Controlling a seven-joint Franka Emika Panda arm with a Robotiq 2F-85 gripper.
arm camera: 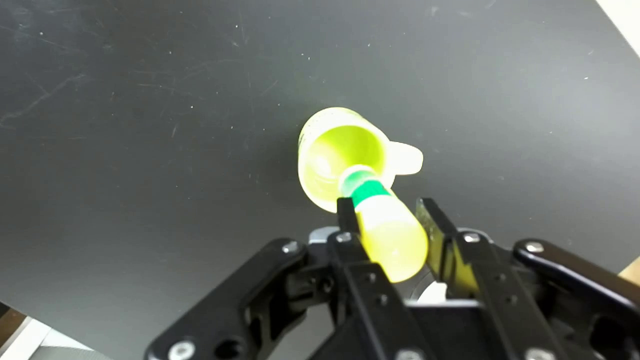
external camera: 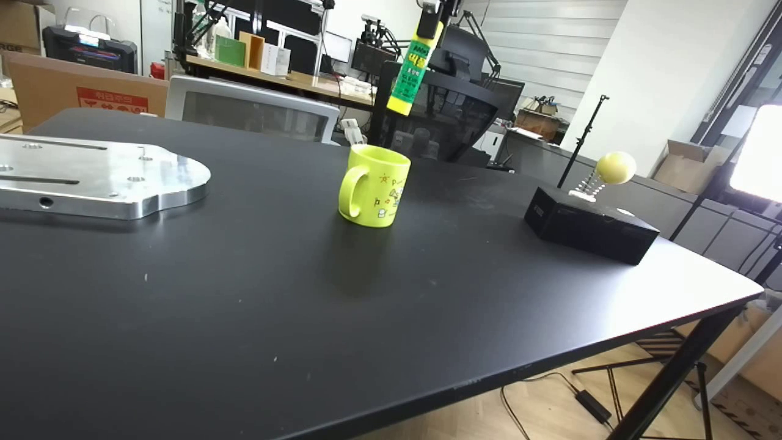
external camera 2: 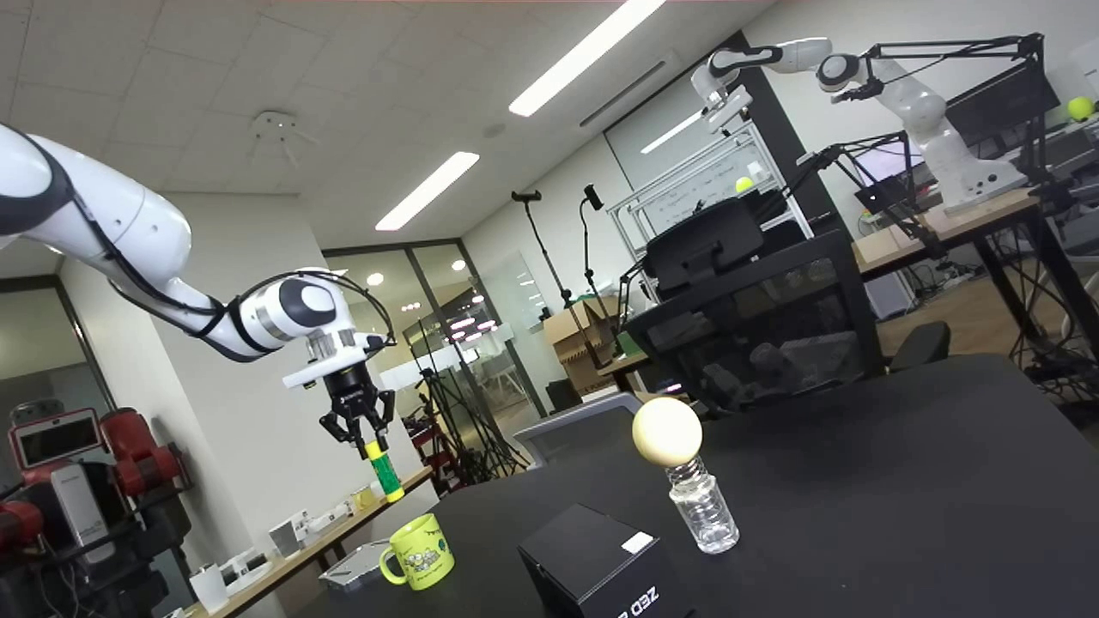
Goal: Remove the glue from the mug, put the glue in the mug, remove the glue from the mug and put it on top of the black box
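A: Any sight of the glue (external camera: 410, 73)?
B: Yes, above the mug (external camera: 380, 192), clear of its rim. Held in the gripper (arm camera: 385, 210), in jaws clenched on the upper end.
A: And looks like what?
B: Slim and round, bright yellow at both ends. Wears a green label between, with yellow and dark print. In the wrist view, washed nearly white by glare along one stretch.
A: Pointing which way?
B: Lower end down, toward the mug's mouth. Long axis steep, on a slant in both exterior views. Truly off plumb or not, cannot tell.
A: And the count?
B: One glue, one mug, one black box (external camera: 589, 226), one metal plate (external camera: 104, 165). All but the glue on the table (external camera: 244, 305). Also there, one pale ball (external camera 2: 667, 432) on a spring (external camera 2: 687, 470) over one clear bottle (external camera 2: 706, 517), near the black box.
A: Anything on the mug?
B: Little printed drawings, and one handle at the side. Stands upright.
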